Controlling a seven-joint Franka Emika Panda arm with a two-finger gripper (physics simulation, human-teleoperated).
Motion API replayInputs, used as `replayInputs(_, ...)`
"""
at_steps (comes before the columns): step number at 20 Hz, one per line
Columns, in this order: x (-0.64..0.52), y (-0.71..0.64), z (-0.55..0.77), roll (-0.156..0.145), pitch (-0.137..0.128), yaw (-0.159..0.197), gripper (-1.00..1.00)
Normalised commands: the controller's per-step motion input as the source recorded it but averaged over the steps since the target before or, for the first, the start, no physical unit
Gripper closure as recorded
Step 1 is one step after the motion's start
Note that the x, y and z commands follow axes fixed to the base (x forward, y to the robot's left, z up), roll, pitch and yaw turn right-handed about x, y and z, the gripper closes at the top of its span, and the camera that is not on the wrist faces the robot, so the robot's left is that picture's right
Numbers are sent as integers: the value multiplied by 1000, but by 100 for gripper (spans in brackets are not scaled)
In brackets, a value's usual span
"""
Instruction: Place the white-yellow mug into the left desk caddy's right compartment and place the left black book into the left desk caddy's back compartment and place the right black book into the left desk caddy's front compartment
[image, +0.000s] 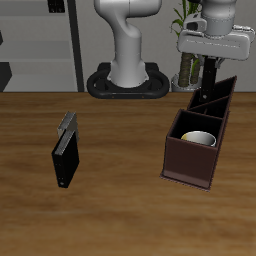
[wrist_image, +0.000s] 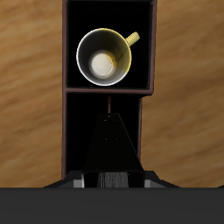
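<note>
The left desk caddy (image: 190, 158) holds the white-yellow mug (image: 198, 139) in its right compartment (wrist_image: 109, 44); the tool (image: 211, 72) grips a black book (wrist_image: 111, 153).

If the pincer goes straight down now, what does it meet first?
The pincer holds a black book above the narrow slots of the left desk caddy. Going down, the book would probably enter a slot first; which slot is unclear. The white-yellow mug sits aside.

Glossy white arm (image: 128, 40) built of thick rounded segments, rising from a round black base plate (image: 127, 85). Pale grey boxy hand (image: 216, 42) at the arm's end, wide and flat, with a white cylindrical wrist above it. Dark fingers (image: 211, 72) below that hand. From the wrist camera, dark grey housing (wrist_image: 112, 203).
</note>
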Motion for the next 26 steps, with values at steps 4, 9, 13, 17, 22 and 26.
replayInputs(4, 92, 151, -66, 14, 15, -9, 100)
replayInputs(9, 133, 148, -93, 16, 19, -7, 100)
replayInputs(13, 96, 59, -6, 3, 2, -3, 100)
replayInputs(17, 97, 8, 2, -6, -14, 16, 100)
replayInputs(22, 132, -27, -176, -10, 35, -8, 100)
replayInputs(26, 120, 38, -236, -1, 48, -12, 100)
